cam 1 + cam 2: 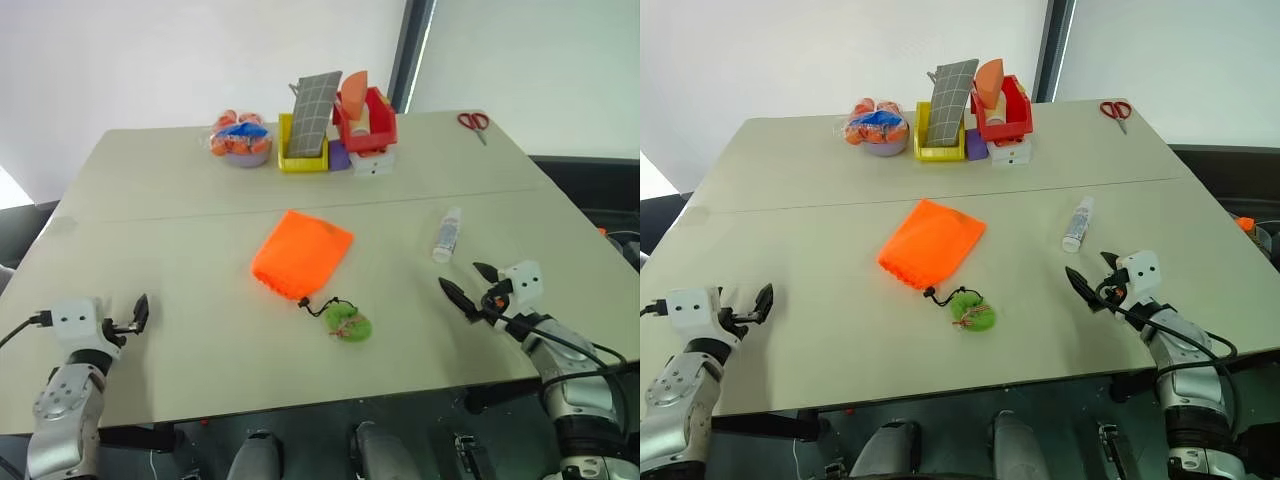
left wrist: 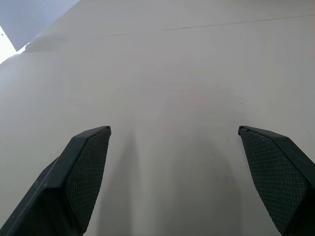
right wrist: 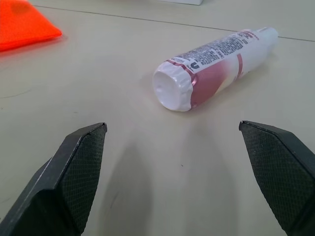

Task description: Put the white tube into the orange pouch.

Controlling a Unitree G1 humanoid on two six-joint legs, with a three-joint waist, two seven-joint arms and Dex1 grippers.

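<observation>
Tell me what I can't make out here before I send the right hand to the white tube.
- Bright orange fabric pouch: whether its mouth is open, too small in the head views; cut off by the edge in the right wrist view.
- Slender white plastic tube: label print too small to read.
- Red plastic bin: contents largely hidden by its wall.
- Yellow bin: inside hidden behind the grey grid-patterned board.

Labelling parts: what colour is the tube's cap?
White, ribbed cap on the white tube; clearest in right wrist view.

Bare table (image 1: 180, 270) lies open between the right gripper (image 1: 470, 283), fingers apart, and the white tube (image 1: 447, 234) near the right edge. The orange pouch (image 1: 301, 253) lies mid-table, clear all round; bins crowd only the far edge.
</observation>
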